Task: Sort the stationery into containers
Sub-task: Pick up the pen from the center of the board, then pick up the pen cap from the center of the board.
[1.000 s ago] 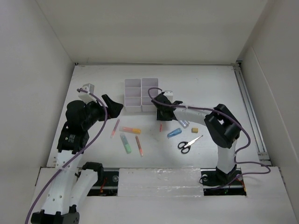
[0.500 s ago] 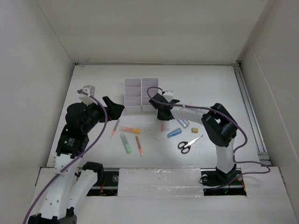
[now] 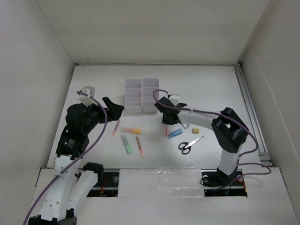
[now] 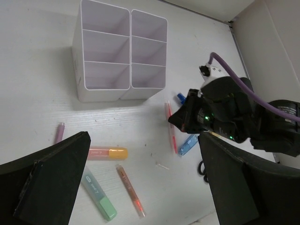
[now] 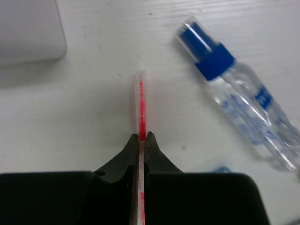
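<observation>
Pen (image 5: 140, 101) sits pinched between fingertips of right hand (image 5: 141, 137).

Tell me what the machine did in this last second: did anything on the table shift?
The right gripper came away from the white trays toward the near edge, closed on the red pen and now pinches it; the pen seems nudged slightly. The left gripper barely moved and is open. The scissors and the bottle lie where they were.

White arms (image 3: 61, 187), black joints (image 3: 79, 119) (purple cables (image 3: 197, 111))
</observation>
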`<action>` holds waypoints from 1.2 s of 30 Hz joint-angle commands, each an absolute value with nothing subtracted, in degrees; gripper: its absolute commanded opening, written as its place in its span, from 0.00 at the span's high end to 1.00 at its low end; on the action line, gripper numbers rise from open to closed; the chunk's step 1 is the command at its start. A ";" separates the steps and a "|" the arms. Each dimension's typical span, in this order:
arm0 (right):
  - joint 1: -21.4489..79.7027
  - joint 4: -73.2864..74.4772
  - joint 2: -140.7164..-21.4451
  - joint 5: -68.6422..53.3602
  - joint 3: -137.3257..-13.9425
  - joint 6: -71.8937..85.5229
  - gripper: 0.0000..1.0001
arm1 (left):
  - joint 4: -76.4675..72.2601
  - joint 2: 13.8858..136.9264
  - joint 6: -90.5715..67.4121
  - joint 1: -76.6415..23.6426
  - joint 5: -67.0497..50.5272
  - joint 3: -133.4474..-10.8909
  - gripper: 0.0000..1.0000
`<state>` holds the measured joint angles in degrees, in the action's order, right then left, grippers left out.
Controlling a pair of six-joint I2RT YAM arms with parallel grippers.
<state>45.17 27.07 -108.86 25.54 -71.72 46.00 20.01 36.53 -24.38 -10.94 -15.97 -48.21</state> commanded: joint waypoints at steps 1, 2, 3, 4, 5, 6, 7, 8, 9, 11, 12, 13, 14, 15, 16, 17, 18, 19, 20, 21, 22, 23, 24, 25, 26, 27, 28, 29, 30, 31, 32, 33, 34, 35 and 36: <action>45.36 27.52 -95.86 26.10 -68.30 45.98 1.00 | 18.90 37.17 -23.47 -11.34 -16.25 -48.96 0.00; 44.66 26.03 -93.10 26.10 -66.99 44.84 1.00 | 18.20 37.79 -22.94 -11.34 -18.61 -48.96 0.00; 44.65 26.02 -90.55 26.10 -66.97 43.95 1.00 | 18.19 38.58 -22.94 -11.34 -20.29 -48.96 0.00; 44.65 26.02 -85.74 26.10 -66.45 42.29 1.00 | 17.67 39.45 -21.55 -11.86 -21.78 -49.48 0.00; 44.65 26.02 -83.52 27.06 -66.45 41.32 1.00 | 17.67 41.38 -21.53 -11.87 -23.45 -50.27 0.00; 44.65 26.71 -81.41 28.55 -66.45 40.79 1.00 | 17.67 42.18 -20.92 -11.87 -25.55 -50.27 0.00; 44.65 27.41 -79.39 29.70 -66.45 40.78 1.00 | 17.67 42.71 -20.92 -11.87 -26.27 -51.06 0.00; 44.65 28.20 -75.45 30.75 -66.45 39.82 1.00 | 17.67 43.41 -20.40 -11.87 -26.28 -51.59 0.00; 44.65 30.13 -73.41 33.37 -66.45 39.12 1.00 | 18.19 43.94 -20.39 -12.47 -27.58 -51.59 0.00; 44.65 32.25 -67.80 36.28 -66.45 37.98 1.00 | 19.06 45.61 -20.39 -12.48 -27.60 -53.08 0.00; 44.65 34.17 -65.94 37.78 -67.05 37.97 1.00 | 19.94 47.79 -20.91 -12.48 -27.60 -53.61 0.00; 44.13 35.06 -64.26 40.40 -67.06 37.01 1.00 | 20.56 49.12 -20.92 -12.48 -27.60 -54.40 0.00; 44.12 35.07 -62.59 41.39 -67.58 36.04 1.00 | 21.18 50.26 -20.92 -14.13 -26.21 -56.67 0.00; 44.12 35.85 -59.79 42.27 -67.59 35.25 1.00 | 21.70 52.80 -21.79 -18.24 -24.19 -58.34 0.00; 43.60 37.25 -58.63 44.36 -68.20 35.24 1.00 | 23.36 54.39 -22.75 -21.33 -18.25 -60.10 0.00; 43.59 37.27 -57.58 45.25 -68.20 34.64 1.00 | 24.77 56.14 -23.81 -24.92 -13.15 -62.21 0.00; 43.59 37.96 -55.92 45.96 -68.20 34.63 1.00 | 25.83 57.82 -24.60 -28.79 -8.48 -65.97 0.00; 43.07 37.97 -55.29 45.97 -68.20 34.63 1.00 | 27.49 61.75 -25.31 -35.88 -5.04 -67.40 0.00; 42.46 38.66 -54.67 47.36 -66.90 35.85 1.00 | 28.21 63.96 -26.53 -38.82 -0.31 -68.54 0.00; 42.45 39.63 -53.97 48.33 -66.19 36.99 1.00 | 28.21 65.72 -30.89 -41.02 1.74 -69.34 0.00; 41.84 39.64 -52.49 48.95 -65.14 40.31 1.00 | 28.21 68.00 -33.11 -42.87 3.58 -69.35 0.00; 40.97 38.16 -51.51 48.96 -63.73 40.34 1.00 | 28.21 68.03 -35.31 -45.59 7.43 -68.65 0.00; 40.26 37.27 -50.63 48.96 -61.20 41.12 1.00 | 27.52 68.03 -37.42 -45.61 8.17 -67.86 0.00; 38.95 35.61 -48.88 47.65 -60.13 41.74 1.00 | 24.90 67.33 -40.49 -45.62 7.04 -65.33 0.00; 38.94 35.60 -48.26 47.64 -59.25 41.75 1.00 | 23.39 67.32 -41.56 -45.62 7.03 -63.82 0.00; 37.37 34.99 -48.25 47.64 -58.63 41.75 1.00 | 22.77 67.32 -42.09 -46.14 5.38 -62.59 0.00; 36.57 34.98 -48.25 46.94 -58.62 41.23 1.00 | 23.46 67.32 -42.10 -46.14 5.36 -62.06 0.00; 35.78 34.98 -48.25 46.93 -59.15 40.52 1.00 | 24.68 69.50 -42.88 -48.23 6.58 -62.05 0.00; 34.47 36.20 -48.25 46.41 -59.67 39.82 1.00 | 26.87 70.39 -43.41 -49.73 9.20 -62.05 0.00; 33.93 36.21 -48.77 46.41 -60.20 39.81 1.00 | 27.59 71.18 -43.94 -51.40 10.36 -62.05 0.00; 33.40 36.73 -48.78 46.41 -60.73 39.12 1.00 | 27.60 71.80 -44.55 -53.07 10.98 -60.66 0.00; 33.40 36.74 -48.78 45.62 -60.73 38.15 1.00 | 27.60 72.33 -45.69 -55.26 10.99 -59.77 0.00; 32.70 35.00 -48.17 44.57 -60.73 37.27 1.00 | 26.90 73.29 -46.31 -55.81 10.99 -58.72 0.00; 32.17 34.20 -48.16 43.95 -60.04 36.48 1.00 | 26.89 73.82 -47.19 -55.81 10.29 -57.23 0.00; 32.17 33.58 -47.38 43.42 -60.03 35.87 1.00 | 26.29 74.35 -47.89 -55.81 10.28 -57.22 0.00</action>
